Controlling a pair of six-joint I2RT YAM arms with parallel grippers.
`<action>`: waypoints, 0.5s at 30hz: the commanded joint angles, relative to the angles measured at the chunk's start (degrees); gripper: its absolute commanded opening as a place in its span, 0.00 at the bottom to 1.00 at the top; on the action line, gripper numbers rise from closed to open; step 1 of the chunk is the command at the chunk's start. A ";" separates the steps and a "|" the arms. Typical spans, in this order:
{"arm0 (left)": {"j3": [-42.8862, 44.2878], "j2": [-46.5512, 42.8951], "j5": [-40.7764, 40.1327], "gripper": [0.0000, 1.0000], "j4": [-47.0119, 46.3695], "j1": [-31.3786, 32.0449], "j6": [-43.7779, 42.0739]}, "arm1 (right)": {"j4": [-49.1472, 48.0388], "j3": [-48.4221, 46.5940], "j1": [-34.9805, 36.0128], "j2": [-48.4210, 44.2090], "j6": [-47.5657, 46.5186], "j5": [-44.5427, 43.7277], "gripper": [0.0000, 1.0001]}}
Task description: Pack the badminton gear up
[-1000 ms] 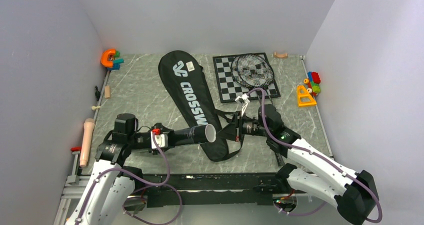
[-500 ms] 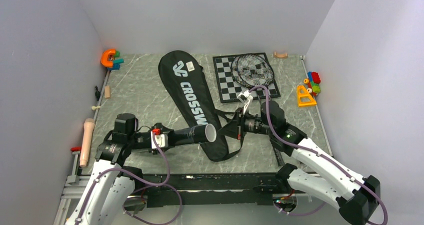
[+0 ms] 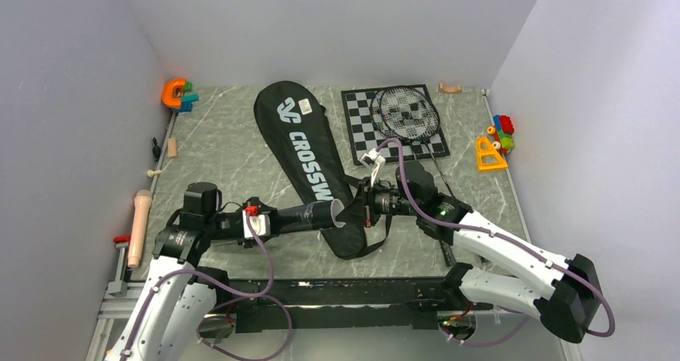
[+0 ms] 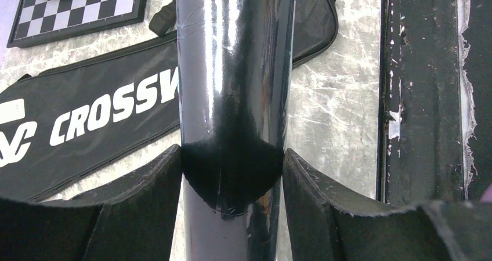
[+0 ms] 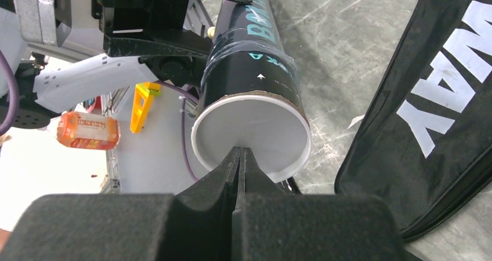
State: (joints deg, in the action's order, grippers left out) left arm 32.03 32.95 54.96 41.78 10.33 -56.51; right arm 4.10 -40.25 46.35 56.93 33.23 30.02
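Observation:
My left gripper (image 3: pixel 269 221) is shut on the long dark tube (image 3: pixel 301 215) and holds it tilted above the table, its right end raised, with its white round lid (image 3: pixel 338 211) facing right. In the left wrist view the tube (image 4: pixel 232 98) fills the gap between the fingers of that gripper (image 4: pixel 232 174). My right gripper (image 3: pixel 358 207) is shut and empty, and its tips (image 5: pixel 241 153) sit against the lid's face (image 5: pixel 249 127). The black "CROSSWAY" racket bag (image 3: pixel 309 156) lies under both. A black racket's head (image 3: pixel 409 112) rests on the chessboard (image 3: pixel 393 128). No shuttlecocks show.
An orange toy (image 3: pixel 174 93) sits at the back left. Coloured plastic toys (image 3: pixel 497 140) sit at the right edge. A wooden handle (image 3: pixel 140 226) lies along the left rail. The racket's shaft runs down beside my right arm.
My right gripper has moved left, from beside the bag's strap up to the tube's white lid. The left arm and the tube have stayed put.

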 commanded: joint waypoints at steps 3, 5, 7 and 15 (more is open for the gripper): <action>2.51 -0.30 5.83 0.00 -3.77 0.31 -0.57 | -7.26 -0.96 1.17 1.23 1.04 -1.20 0.03; 2.58 -0.37 6.09 0.00 -4.09 0.31 -0.11 | -9.07 -0.48 1.40 2.21 1.77 -0.74 0.02; 2.80 -0.42 6.52 0.00 -4.36 0.31 0.35 | -11.23 0.09 1.65 3.19 2.36 -0.35 0.02; 3.65 -0.50 7.84 0.00 -8.54 0.30 6.61 | -15.87 1.35 2.43 6.25 3.72 -0.11 0.00</action>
State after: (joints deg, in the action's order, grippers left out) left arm 33.58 32.77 58.74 37.30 10.55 -53.15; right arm -5.76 -39.35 48.45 63.22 36.10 29.98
